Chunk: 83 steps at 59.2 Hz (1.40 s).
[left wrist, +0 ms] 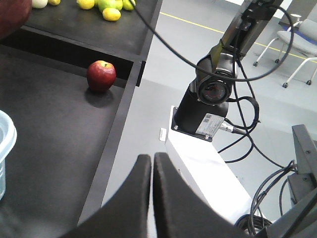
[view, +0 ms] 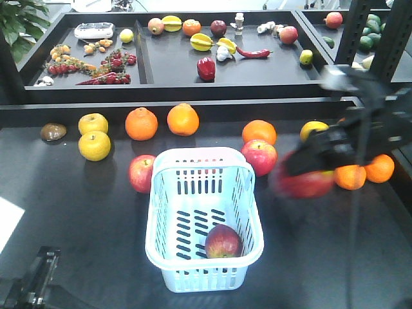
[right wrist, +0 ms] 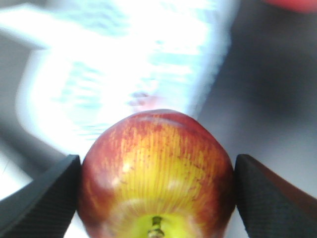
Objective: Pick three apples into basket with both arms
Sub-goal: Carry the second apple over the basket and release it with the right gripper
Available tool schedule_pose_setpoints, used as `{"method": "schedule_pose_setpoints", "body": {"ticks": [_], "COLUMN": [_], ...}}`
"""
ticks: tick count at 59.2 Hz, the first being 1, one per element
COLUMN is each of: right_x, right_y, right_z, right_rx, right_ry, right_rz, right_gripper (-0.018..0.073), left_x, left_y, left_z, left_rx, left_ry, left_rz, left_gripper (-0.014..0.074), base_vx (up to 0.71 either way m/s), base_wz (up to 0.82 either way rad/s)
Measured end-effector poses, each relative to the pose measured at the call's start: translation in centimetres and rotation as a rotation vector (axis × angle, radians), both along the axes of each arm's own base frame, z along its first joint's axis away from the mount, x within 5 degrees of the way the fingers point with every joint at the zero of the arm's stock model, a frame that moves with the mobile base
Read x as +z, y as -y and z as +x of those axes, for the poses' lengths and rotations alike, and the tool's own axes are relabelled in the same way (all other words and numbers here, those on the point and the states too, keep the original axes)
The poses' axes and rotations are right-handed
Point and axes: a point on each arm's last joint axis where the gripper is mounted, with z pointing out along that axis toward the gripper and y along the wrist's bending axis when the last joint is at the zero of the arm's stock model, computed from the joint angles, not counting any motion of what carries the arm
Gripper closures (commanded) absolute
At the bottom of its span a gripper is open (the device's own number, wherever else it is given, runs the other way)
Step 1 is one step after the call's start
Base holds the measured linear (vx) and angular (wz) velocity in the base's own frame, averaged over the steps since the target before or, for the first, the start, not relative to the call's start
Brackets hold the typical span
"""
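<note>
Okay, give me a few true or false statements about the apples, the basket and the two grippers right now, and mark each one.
1. The basket holds exactly one apple. True.
2. The right gripper is empty. False: it is shut on a second apple.
3. The left gripper is shut with nothing between its fingers. True.
4. No apples lie on the table. False: two more apples sit on it, one at each side of the basket's far end.
</note>
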Motion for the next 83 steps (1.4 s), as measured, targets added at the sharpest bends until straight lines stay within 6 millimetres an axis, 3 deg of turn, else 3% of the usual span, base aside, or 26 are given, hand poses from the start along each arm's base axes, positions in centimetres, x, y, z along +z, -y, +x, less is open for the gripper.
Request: {"method": "schedule_pose_setpoints", "body": {"ticks": [8,20,37,42,47,55,61,70,79,83], "right_x": [-0.1,-1.8,-4.6,-4.9,-5.0,-4.9,-4.9,-4.5,-2.6,-1.8], "right_y": [-4.5,-8.4,-9.5,-9.5,-9.6,-9.6,-9.6,-9.4,-8.2,-7.3], "right_z": [-0.6,-0.3,1.4,1.7,1.9,1.9,1.9,1.1,-0.7,-1.4], "right_rx": [0.079,0.126,0.108,0.095,0.088,0.08,0.08,0.113,0.132,0.107], "right_ry": [0.021,0.033,0.008,0.018,0.025,0.026,0.021,-0.016,-0.025,-0.021], "right_rz": [0.013,0.015,-0.002,-0.003,0.0,0.006,0.007,-0.003,-0.088,-0.159], "right_gripper": [0.0552,0.0438,-0.0059,-0.014,-0.016,-0.013,-0.0051,0.0199,0.0566,0.0573], "left_x": [0.0,0.0,0.0,0.0,0.0,0.0,0.0,0.0,0.0,0.0], "left_y": [0.0,0.0,0.0,0.0,0.0,0.0,0.0,0.0,0.0,0.0], "left_z": [0.0,0.0,0.0,0.0,0.0,0.0,0.0,0.0,0.0,0.0], "left_rx": [0.0,0.0,0.0,0.0,0.0,0.0,0.0,0.0,0.0,0.0], "left_ry": [0.0,0.0,0.0,0.0,0.0,0.0,0.0,0.0,0.0,0.0], "left_rz": [0.0,0.0,0.0,0.0,0.0,0.0,0.0,0.0,0.0,0.0], "left_gripper": [0.0602,0.0602,0.0602,0.0602,0.0602,0.0602,0.0602,0.0602,0.0602,0.0602], "base_vx": [0.0,0.0,0.0,0.0,0.0,0.0,0.0,0.0,0.0,0.0], "base_wz": [0.0,0.0,0.0,0.0,0.0,0.0,0.0,0.0,0.0,0.0]}}
